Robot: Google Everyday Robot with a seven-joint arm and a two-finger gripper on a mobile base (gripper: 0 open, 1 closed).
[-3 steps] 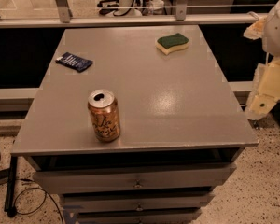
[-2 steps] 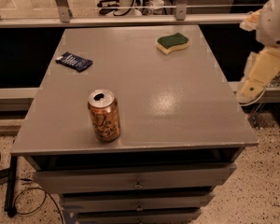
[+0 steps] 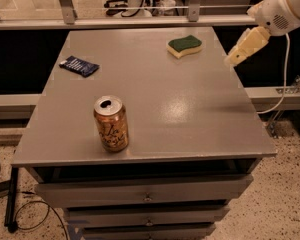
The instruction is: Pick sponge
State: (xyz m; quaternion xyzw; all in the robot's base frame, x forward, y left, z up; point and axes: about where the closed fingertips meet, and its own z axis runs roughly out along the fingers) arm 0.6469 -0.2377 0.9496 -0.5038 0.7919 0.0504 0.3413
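While the sponge (image 3: 184,45) lies unobstructed near the far right corner of the tabletop (image 3: 190,109), the gripper (image 3: 240,51) hangs off the right edge, probably staging an approach. I cannot tell whether it is open or closed.

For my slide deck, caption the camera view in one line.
Gripper hovers right of the table, apart from the sponge; can and blue packet also on top.
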